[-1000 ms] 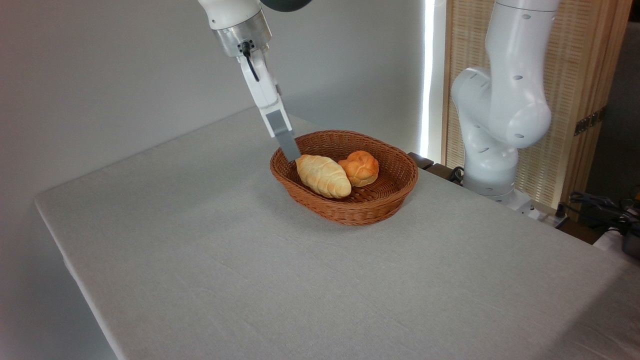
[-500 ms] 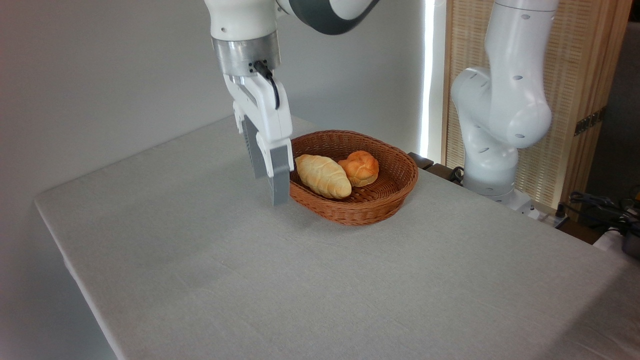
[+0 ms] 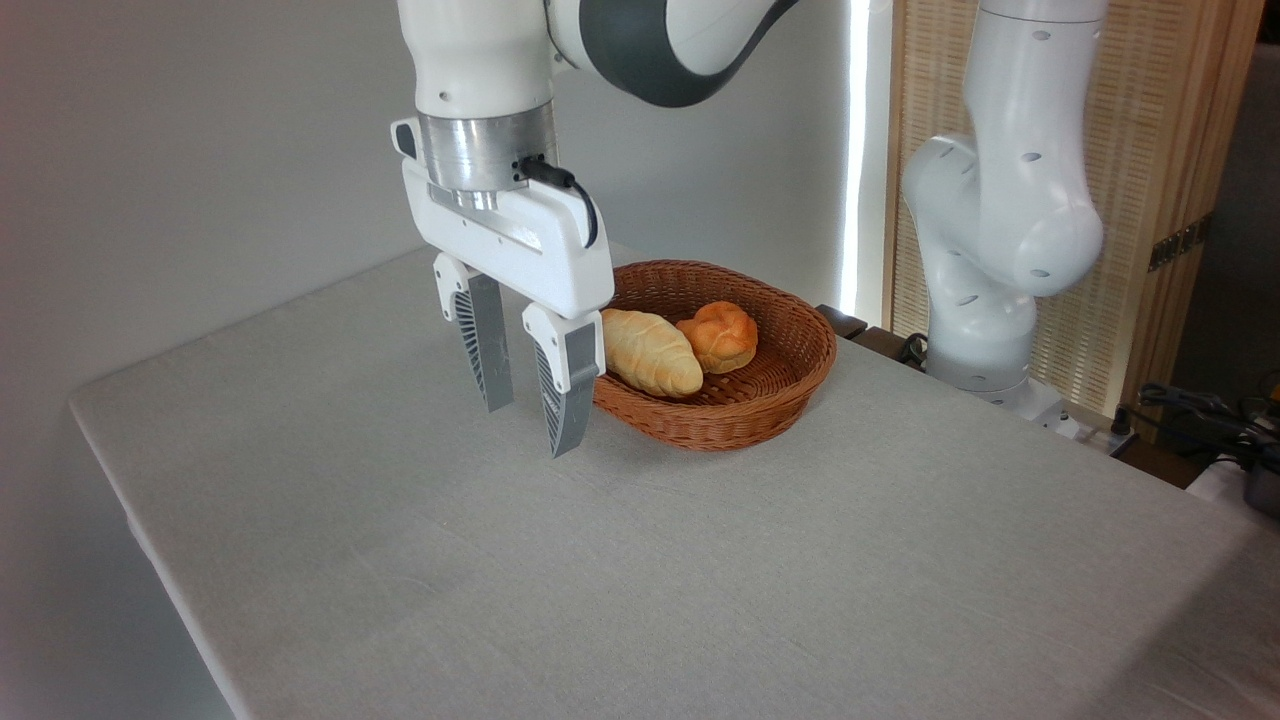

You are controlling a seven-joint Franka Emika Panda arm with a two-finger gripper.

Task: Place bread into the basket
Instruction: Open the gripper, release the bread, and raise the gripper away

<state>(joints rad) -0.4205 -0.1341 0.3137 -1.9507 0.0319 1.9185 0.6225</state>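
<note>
We see the bread (image 3: 650, 351) lying inside the basket (image 3: 775, 400), toward its left half, its long axis running from upper left to lower right. Just beside it on the right sits a small round bun (image 3: 720, 335), orange-brown and knotted, apparently touching the loaf's upper right side. The basket rests on the worktop (image 3: 640, 560), which is covered in a pale grey cloth, and it stands toward the far edge. The gripper (image 3: 528, 428) hangs over the worktop at the basket's left, outside the wicker rim, pointing straight down. Its jaws stand apart with a clear gap between the 2 grey ribbed fingers (image 3: 487, 350), and nothing is held between them. The right-hand finger overlaps the basket's left rim in our view, so we cannot tell whether it touches the wicker or merely passes in front of it. The fingertips appear to hover above the cloth. The arm's white and grey links (image 3: 650, 40) rise out of the top of the view, and its white base column (image 3: 1000, 200) stands at the right, behind the worktop and in front of a slatted wooden screen (image 3: 1160, 180).
</note>
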